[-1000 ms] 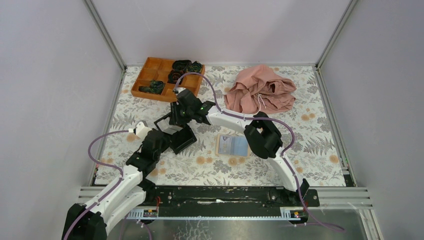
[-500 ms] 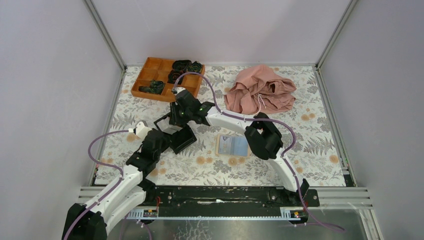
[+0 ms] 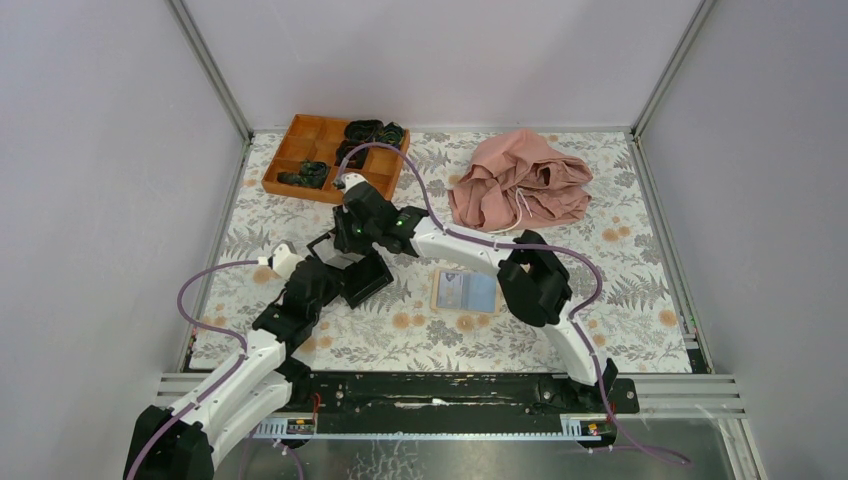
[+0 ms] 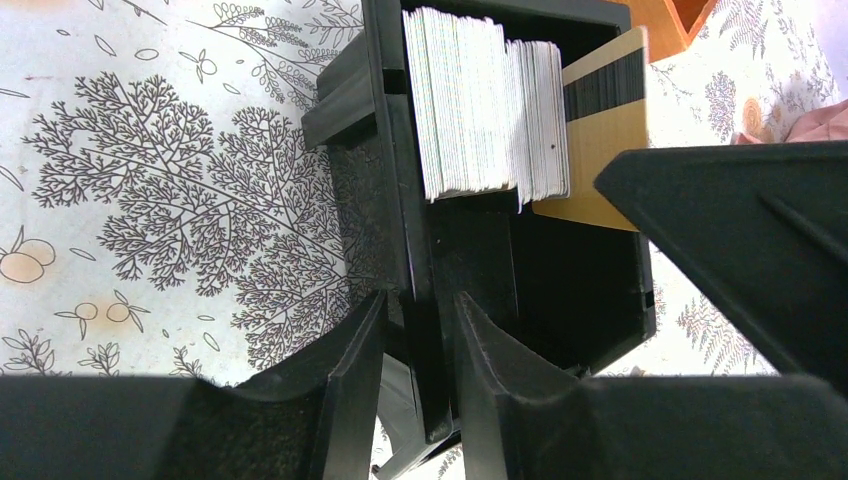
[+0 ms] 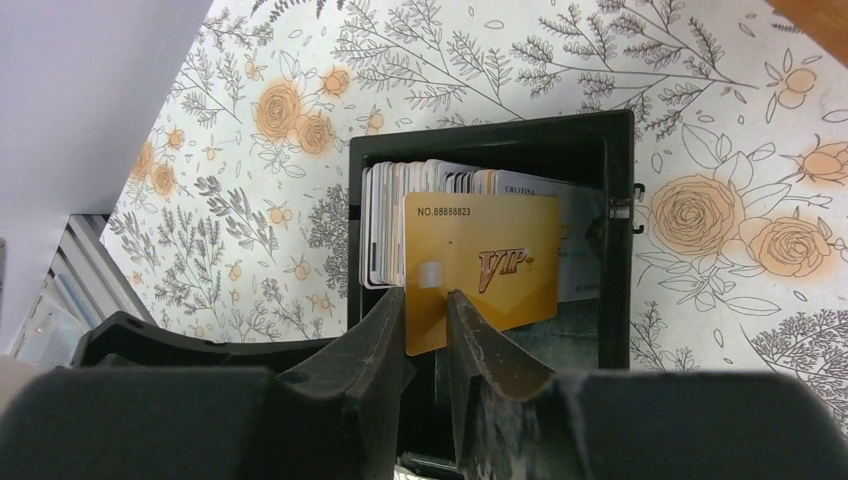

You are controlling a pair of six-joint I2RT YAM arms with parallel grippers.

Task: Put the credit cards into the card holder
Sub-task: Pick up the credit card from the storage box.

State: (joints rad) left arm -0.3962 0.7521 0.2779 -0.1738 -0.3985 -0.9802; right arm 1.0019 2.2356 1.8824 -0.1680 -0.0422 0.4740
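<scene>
The right tool (image 5: 425,300) is nearly closed, its two fingers closing around the lower left edge of a gold card (image 5: 485,270) printed "VIP" and a number. The card stands upright, above and just ahead of the fingertips, over the open black box (image 5: 620,200). Beyond the card, a stack of cards (image 5: 385,225) stands on edge against the box's far wall; most are pale grey or white. The left tool (image 4: 420,297) is narrowly open around the box's left wall. One finger is outside it and one inside, both loose around it, so it does not grip the box. From this tool the stack lies ahead inside the box, with the gold card's striped back at the stack's right. The card holder (image 3: 466,291) lies flat and open on the tabletop (image 3: 620,290), to the near right of the right tool and beside that arm's elbow, well apart from the box. An orange tray (image 3: 300,150) sits beyond both tools, and a pink cloth (image 3: 520,190) far right of them.
</scene>
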